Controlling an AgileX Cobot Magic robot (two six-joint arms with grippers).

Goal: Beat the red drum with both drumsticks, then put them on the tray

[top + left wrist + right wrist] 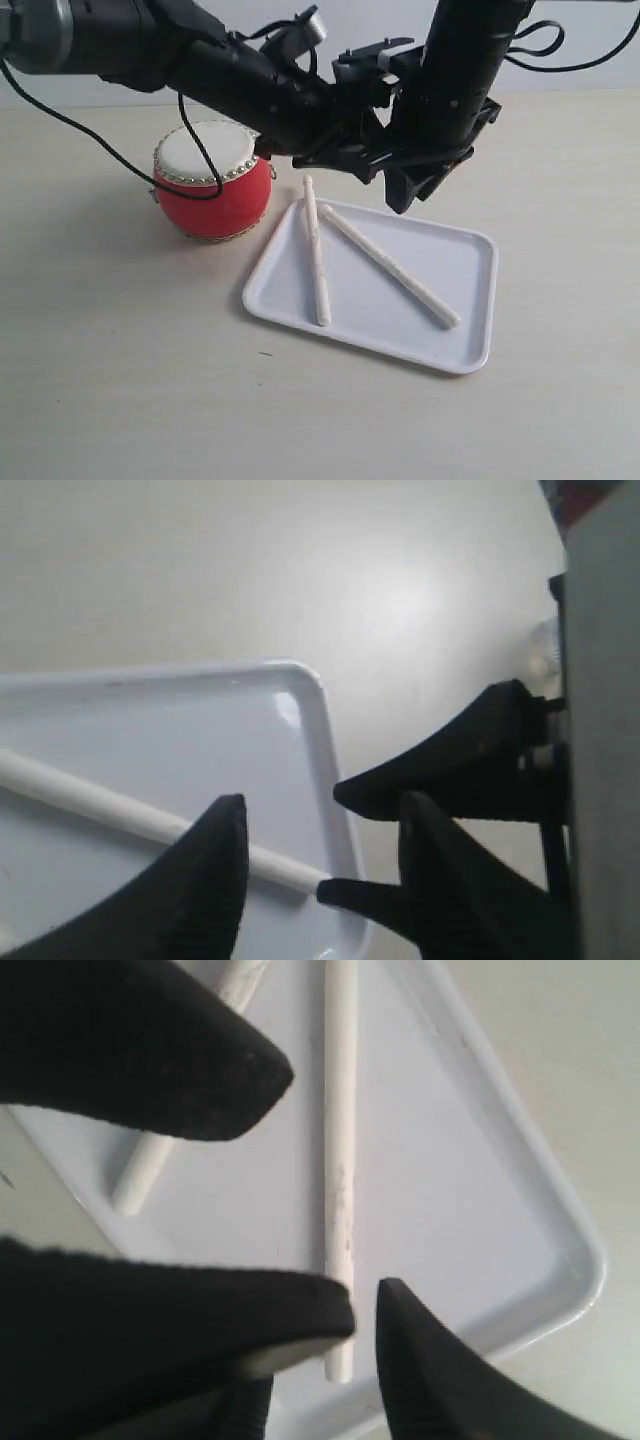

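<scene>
The red drum [212, 185] stands on the table to the left of the white tray [455, 265]. Both drumsticks lie loose in the tray. One drumstick [316, 255] pokes over the back rim near the drum, and the other drumstick [390, 266] lies diagonally across the middle. My left gripper [352, 160] hovers open above the tray's back edge, with my right gripper [408, 188] close beside it, also open. In the left wrist view the left gripper [320, 865] is empty above a stick end [290, 872] at the tray rim [322, 720]. The right gripper [335, 1400] is empty above a stick [340, 1160].
The two arms crowd together above the tray's back edge, and each wrist view shows the other gripper's black fingers [450, 770]. A black cable [195, 150] hangs in front of the drum. Bare beige tabletop [130, 380] surrounds the tray.
</scene>
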